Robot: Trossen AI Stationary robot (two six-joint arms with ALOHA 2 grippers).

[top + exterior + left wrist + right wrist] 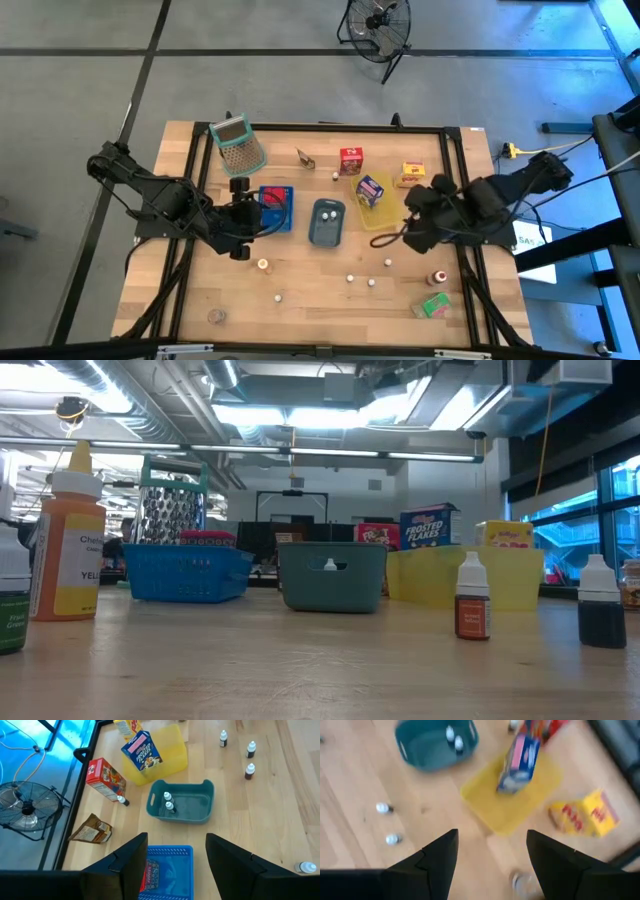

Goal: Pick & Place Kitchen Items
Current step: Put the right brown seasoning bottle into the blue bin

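My left gripper (pixel 258 213) hangs open over the blue tray (pixel 167 870), nothing between its fingers. My right gripper (pixel 407 232) hangs open above bare table just right of the yellow tray (pixel 512 795), also holding nothing. A blue-purple carton (pixel 370 188) stands in the yellow tray. Two small white-capped bottles (pixel 168 802) stand in the grey-blue tray (pixel 327 222). A red carton (pixel 351 160) and a yellow carton (pixel 411 175) lie near the far edge. A green carton (pixel 434 305) and a red-capped bottle (pixel 437 277) sit at the near right.
A green-rimmed grater (pixel 239 145) leans at the far left, a brown packet (pixel 305 158) beside it. Several tiny bottles (pixel 371 282) are scattered over the near half of the table. A red flat item (pixel 150 872) lies in the blue tray.
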